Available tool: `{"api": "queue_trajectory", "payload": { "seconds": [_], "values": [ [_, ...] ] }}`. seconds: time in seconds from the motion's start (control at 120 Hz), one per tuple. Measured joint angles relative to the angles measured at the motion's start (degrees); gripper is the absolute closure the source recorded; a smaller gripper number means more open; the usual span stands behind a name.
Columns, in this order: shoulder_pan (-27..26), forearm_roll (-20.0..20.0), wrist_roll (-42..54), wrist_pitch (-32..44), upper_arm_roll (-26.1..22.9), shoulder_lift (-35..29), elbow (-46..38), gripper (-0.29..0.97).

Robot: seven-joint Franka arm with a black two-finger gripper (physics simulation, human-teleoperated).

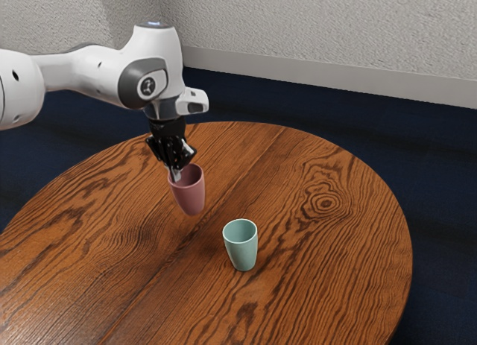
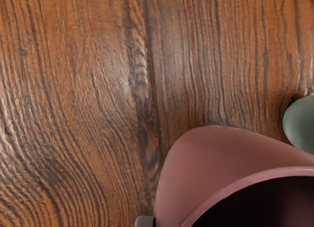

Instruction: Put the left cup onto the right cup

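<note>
gripper (image 1: 177, 168) clamps pink cup (image 1: 188, 190) rim | airborne, mouth up, long axis slightly tilted | green cup (image 1: 241, 244) upright

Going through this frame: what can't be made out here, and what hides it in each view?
1. Pink cup, wrist view: its inside is dark and cut off by the picture's edge.
2. Green cup, wrist view: mostly cut off by the picture's edge.
3. Hand, exterior view: exactly how its tips meet the pink cup's rim is too small to tell and partly behind the cup's wall.
4. Table, exterior view: its near side is cut off by the lower edge.
</note>
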Motion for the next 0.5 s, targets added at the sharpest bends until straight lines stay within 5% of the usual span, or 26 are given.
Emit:
{"api": "queue_trajectory", "payload": {
  "seconds": [0.5],
  "values": [
    [-2.5,0.2,0.1,-0.9,-0.1,-0.8,0.0,0.79]
  ]
}}
